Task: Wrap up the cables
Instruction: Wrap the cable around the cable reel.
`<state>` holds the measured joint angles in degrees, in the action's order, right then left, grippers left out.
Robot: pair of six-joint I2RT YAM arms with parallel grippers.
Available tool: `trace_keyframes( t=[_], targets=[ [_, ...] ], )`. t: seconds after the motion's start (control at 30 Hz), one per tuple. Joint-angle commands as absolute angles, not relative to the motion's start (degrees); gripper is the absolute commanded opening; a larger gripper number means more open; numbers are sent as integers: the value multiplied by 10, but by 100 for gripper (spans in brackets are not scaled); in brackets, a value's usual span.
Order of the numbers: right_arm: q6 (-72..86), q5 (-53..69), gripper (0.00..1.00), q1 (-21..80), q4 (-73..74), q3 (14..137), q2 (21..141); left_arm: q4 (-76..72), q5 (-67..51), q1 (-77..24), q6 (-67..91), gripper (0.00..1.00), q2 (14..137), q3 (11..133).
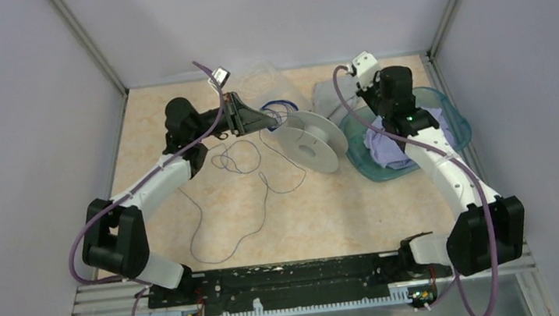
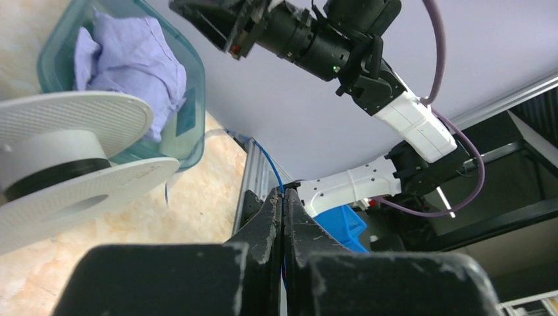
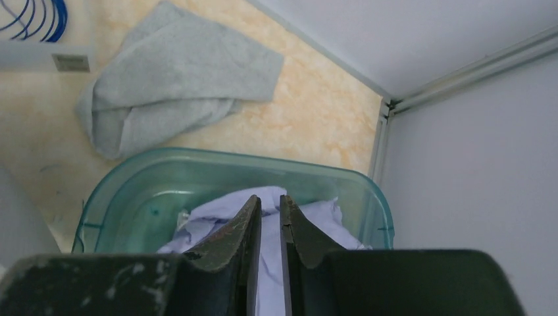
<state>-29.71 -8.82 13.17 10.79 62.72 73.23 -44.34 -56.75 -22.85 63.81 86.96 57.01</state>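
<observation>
Right, the beige marbled tabletop [image 1: 329,208] fills my overhead view. On its right side stands a translucent teal plastic tub [image 1: 457,120] with a crumpled lavender cloth [image 1: 385,151] inside. Just left of the tub is the pale grey plastic spool [image 1: 310,141], tipped on edge. A flat grey towel [image 3: 171,85] lies behind the tub. The thin dark grey cables [image 1: 238,162] sprawl in loose loops on the table left of the spool. My left gripper [image 2: 283,197] is pressed fully closed beside the spool; I cannot tell whether it pinches a strand. My right gripper [image 3: 270,201] hangs over the tub, parted by a narrow slit.
</observation>
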Motion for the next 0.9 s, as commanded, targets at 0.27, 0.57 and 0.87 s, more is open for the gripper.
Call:
trace_keyframes(
  t=[0.27, 0.57, 0.87],
  targets=[
    [-198, 274, 59, 108, 188, 572, 652, -422, -582, -197, 599, 0, 842, 602],
    [-80, 476, 63, 119, 87, 594, 656, -527, -588, -199, 640, 0, 849, 573],
    [-172, 259, 64, 116, 144, 590, 672, -517, -588, -203, 603, 0, 857, 588]
  ],
)
